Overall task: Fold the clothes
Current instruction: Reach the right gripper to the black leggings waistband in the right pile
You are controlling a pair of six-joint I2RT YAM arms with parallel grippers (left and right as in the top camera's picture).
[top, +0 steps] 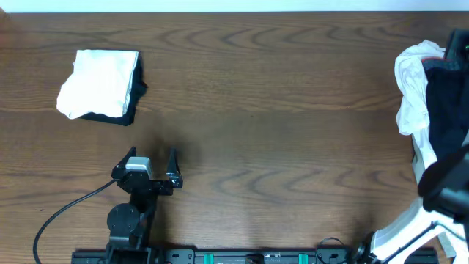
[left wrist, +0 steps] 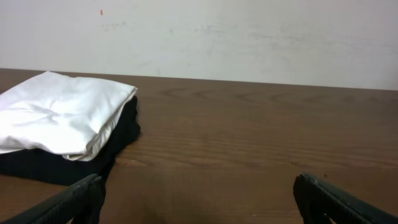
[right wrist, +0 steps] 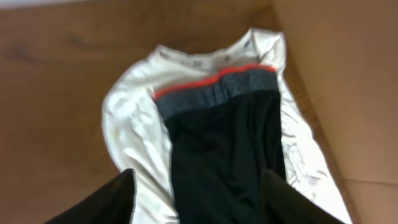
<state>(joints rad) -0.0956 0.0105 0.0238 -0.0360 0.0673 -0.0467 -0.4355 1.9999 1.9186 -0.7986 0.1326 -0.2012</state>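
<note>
The right gripper, fingers apart, is hovering over a black garment that is lying lengthwise away from it, waistband farthest, on a white shirt by the table's right edge. The left gripper, spread wide, is facing a folded stack at far left, with bare wood stretching between the piles.

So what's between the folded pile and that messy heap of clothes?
Nothing: the overhead view shows only bare wooden table between the folded pile and the heap.
</note>
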